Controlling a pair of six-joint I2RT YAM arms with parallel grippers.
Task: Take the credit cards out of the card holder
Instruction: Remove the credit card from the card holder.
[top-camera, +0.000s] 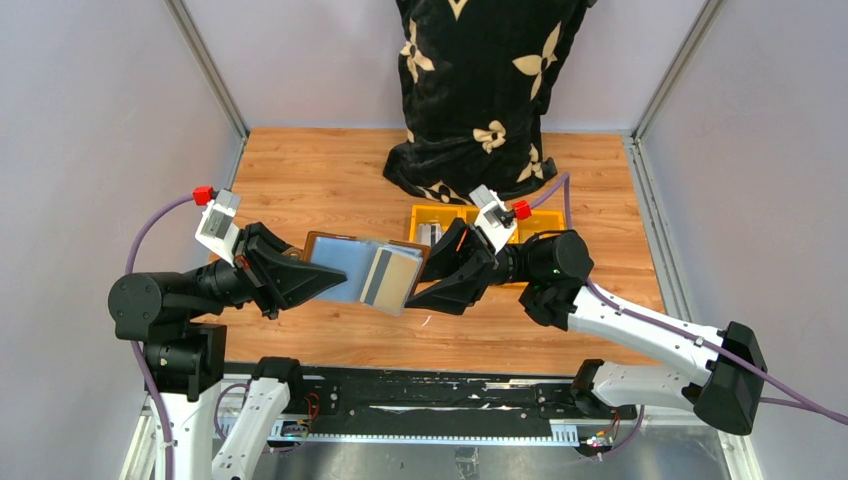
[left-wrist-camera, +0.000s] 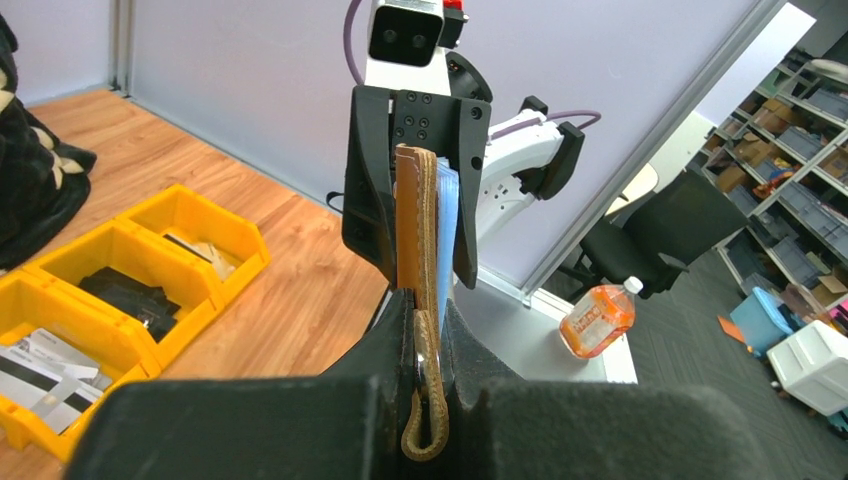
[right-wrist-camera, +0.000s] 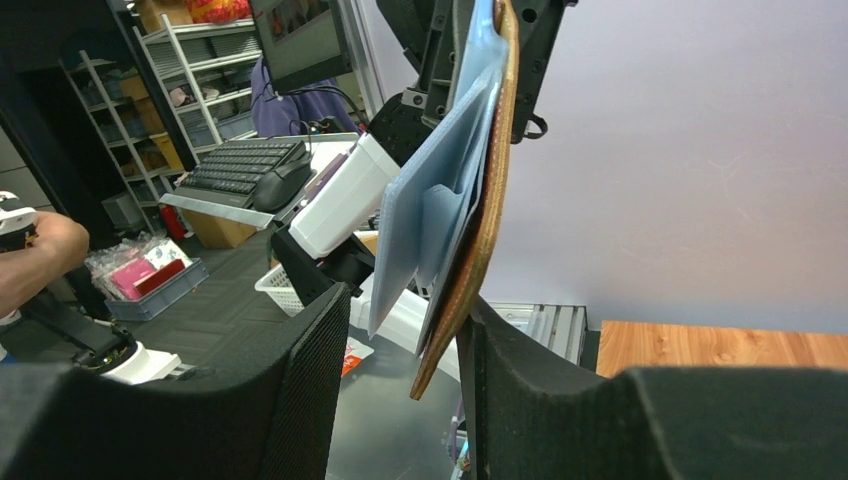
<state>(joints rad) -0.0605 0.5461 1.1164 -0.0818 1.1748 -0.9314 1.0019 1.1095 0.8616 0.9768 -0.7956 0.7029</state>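
The brown card holder (top-camera: 335, 262) is held open in the air between both arms, its pale blue inner side up. A grey-tan credit card (top-camera: 392, 278) with a dark stripe sticks out of its right half. My left gripper (top-camera: 303, 277) is shut on the holder's left edge; the left wrist view shows the jaws pinching the brown leather (left-wrist-camera: 420, 230) edge-on. My right gripper (top-camera: 420, 276) is open around the holder's right end. In the right wrist view the brown edge (right-wrist-camera: 488, 210) leans on one finger (right-wrist-camera: 520, 390), and the pale card (right-wrist-camera: 420, 215) hangs in the gap, not gripped.
Yellow bins (top-camera: 437, 215) stand on the wooden table behind the right gripper; in the left wrist view they (left-wrist-camera: 215, 225) hold several cards (left-wrist-camera: 40, 375) and dark items. A black bag with beige flowers (top-camera: 480, 90) stands at the back. Grey walls close in both sides.
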